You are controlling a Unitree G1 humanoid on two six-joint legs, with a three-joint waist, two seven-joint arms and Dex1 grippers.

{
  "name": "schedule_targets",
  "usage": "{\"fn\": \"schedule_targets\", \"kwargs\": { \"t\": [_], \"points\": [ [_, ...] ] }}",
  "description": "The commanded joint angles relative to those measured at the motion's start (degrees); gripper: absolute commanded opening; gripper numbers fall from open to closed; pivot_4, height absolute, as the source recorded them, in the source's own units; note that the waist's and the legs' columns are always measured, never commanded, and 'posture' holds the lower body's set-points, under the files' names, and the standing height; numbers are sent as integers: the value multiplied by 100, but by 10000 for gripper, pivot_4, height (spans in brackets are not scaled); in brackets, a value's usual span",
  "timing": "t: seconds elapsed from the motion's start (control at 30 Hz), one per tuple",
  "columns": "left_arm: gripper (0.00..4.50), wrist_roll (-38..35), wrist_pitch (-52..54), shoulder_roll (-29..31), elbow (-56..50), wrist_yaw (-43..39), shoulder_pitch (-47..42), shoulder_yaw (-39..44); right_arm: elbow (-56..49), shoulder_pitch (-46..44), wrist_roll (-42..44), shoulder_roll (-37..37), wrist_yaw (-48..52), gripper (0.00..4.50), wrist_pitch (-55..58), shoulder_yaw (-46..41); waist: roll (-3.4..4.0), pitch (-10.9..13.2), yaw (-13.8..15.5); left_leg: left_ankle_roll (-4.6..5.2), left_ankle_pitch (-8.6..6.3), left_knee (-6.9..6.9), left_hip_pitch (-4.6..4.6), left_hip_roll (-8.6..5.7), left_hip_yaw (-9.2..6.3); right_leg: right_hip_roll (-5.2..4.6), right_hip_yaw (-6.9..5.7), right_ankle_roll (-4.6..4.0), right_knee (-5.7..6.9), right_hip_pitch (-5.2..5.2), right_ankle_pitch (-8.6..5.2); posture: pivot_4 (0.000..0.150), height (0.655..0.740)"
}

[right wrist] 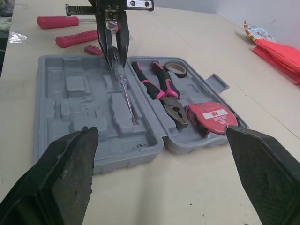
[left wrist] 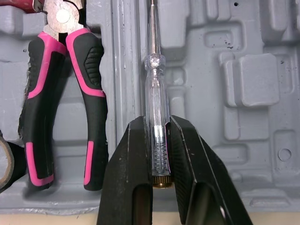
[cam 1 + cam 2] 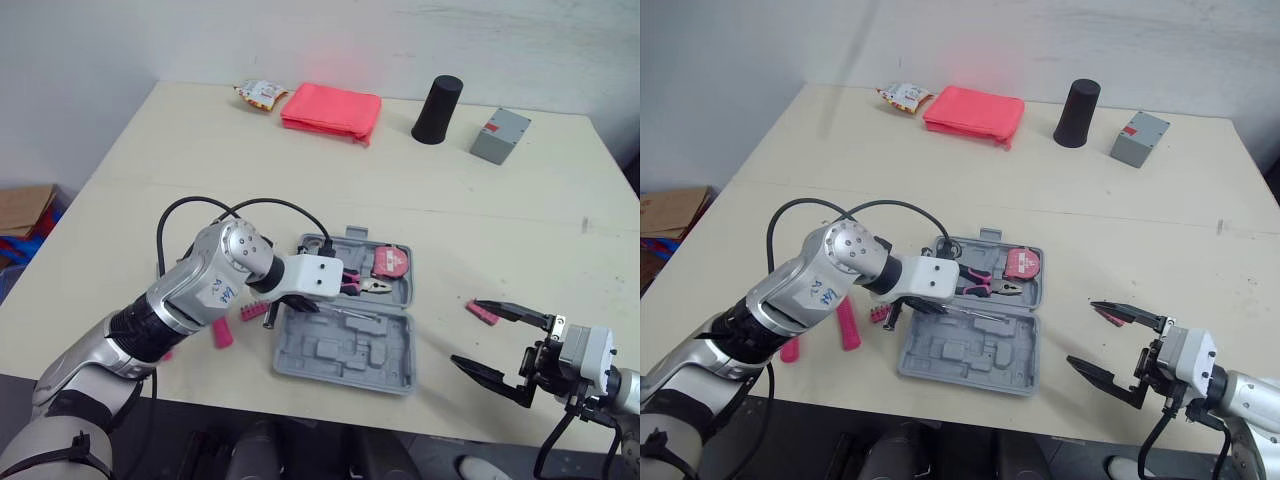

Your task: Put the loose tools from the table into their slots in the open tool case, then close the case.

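Left gripper [image 2: 157,122] clamped on clear-handled screwdriver [image 2: 154,79] in tool case [image 3: 345,355], frame centre; right gripper [image 3: 465,332] wide open, empty, lower right.

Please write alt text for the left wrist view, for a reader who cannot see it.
The left tool clamps a transparent-handled screwdriver between its two black fingers, over the moulded slots of the open grey plastic tool case. Pink-and-black pliers lie in the case beside it.

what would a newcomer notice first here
The open grey tool case near the front edge of the table, with the left gripper clamped on a clear-handled screwdriver over its slots. Next, the pink-and-black pliers in the case, and the right gripper wide open to its right.
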Motion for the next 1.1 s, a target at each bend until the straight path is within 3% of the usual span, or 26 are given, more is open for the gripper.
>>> {"fn": "schedule_targets", "kwargs": {
  "t": [0.03,0.17,0.4,0.53,0.6,0.77,1.1],
  "points": [
    [4937,91,-213,-46,-50,95,12,58,-18,44,16,31,44,45000,-175,-119,0,0,1,0,0,0,0,0,0,0,0,0,0,0,0,1500,7400],
    [23090,-181,-532,-120,-207,90,76,407,-8,81,32,40,60,45000,-215,-92,0,0,-3,0,0,0,0,-1,0,-1,-1,0,0,0,0,1500,7400],
    [23090,-1017,-1222,-50,-191,141,712,1532,-11,120,70,35,100,45000,-182,-72,14,-6,-7,-1,0,0,6,4,0,0,-1,0,4,2,0,1500,7400],
    [5784,-1557,-1818,-490,259,297,1092,2050,-10,127,51,60,81,45000,-179,-55,14,-6,-1,3,-2,5,9,0,-3,-4,-4,0,2,11,0,1500,7400],
    [1023,-1747,-2110,-681,435,262,1254,2145,12,132,31,72,82,45000,-197,-48,16,-7,0,5,-3,6,6,-1,-6,-6,-10,0,-2,12,0,1500,7400],
    [1023,-1484,-2861,-967,1071,369,1586,1875,16,85,-5,82,31,45000,-171,-25,17,-8,-7,6,-4,6,8,-4,-10,-9,-19,2,-7,19,0,1500,7400],
    [1023,-1033,-2648,-1167,1470,730,1645,1503,-66,63,-14,31,-59,45000,-98,-86,17,-8,-4,6,-5,8,10,-5,-20,-10,-28,2,-9,28,0,1500,7400]
  ]
}}
